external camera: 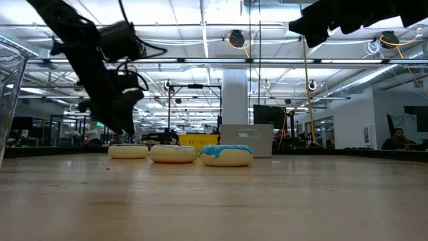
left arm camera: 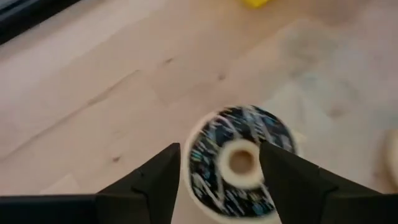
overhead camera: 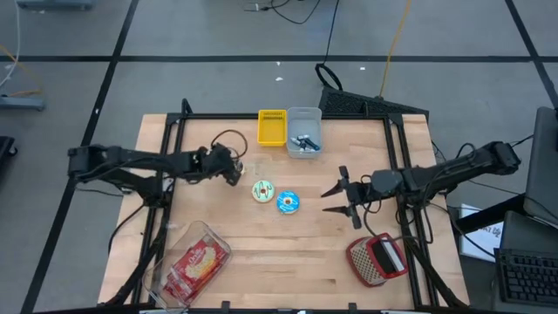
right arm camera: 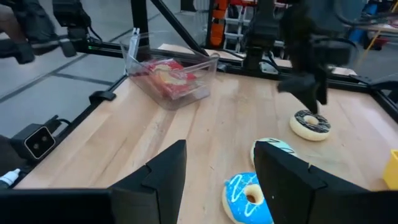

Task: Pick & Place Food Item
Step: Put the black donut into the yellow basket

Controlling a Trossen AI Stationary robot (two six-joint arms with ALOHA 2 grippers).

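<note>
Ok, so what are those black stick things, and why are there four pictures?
They are two robot arms at a wooden table. Each ends in a two-fingered tool for grabbing. One picture looks down from above, one peeks across the tabletop, and two come from cameras on the arms' wrists. On the table lie three doughnuts: a dark-frosted doughnut, a pale green doughnut and a blue doughnut. There are also a clear tub of packaged food, a red basket, a yellow bin and a grey bin. The left tool is open over the dark-frosted doughnut. The right tool is open too. Neither holds anything.
</note>
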